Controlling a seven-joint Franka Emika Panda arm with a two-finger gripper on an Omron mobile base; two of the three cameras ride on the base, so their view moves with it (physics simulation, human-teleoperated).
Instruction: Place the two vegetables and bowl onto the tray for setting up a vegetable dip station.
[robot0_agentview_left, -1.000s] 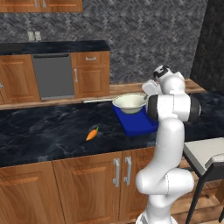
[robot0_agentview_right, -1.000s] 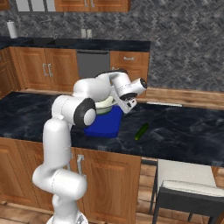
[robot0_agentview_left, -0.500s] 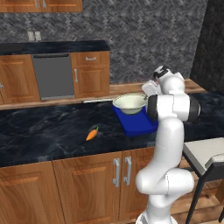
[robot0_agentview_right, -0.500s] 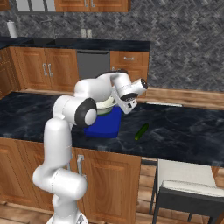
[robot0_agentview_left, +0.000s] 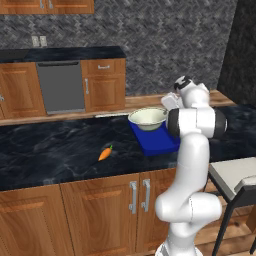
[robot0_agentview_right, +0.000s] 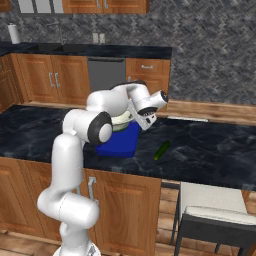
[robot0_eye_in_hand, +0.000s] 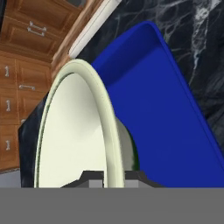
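From the hand view I see the two dark finger tips of the gripper clamped on the rim of the wide, round, pale cream-white bowl, one tip inside the rim and one outside. Only the tip ends are visible above the bottom of that view. The bowl sits over the shallow rectangular bright blue tray; I cannot tell whether its base touches the tray floor.

In the left base view the bowl occupies the far part of the tray, and the arm's white forearm covers the tray's right edge. In the right base view the arm hides most of the bowl and the tray's left part.

The small orange carrot with a green tip lies on the dark marbled counter, well left of the tray. The dark green elongated vegetable lies on the counter just right of the tray, apart from it.
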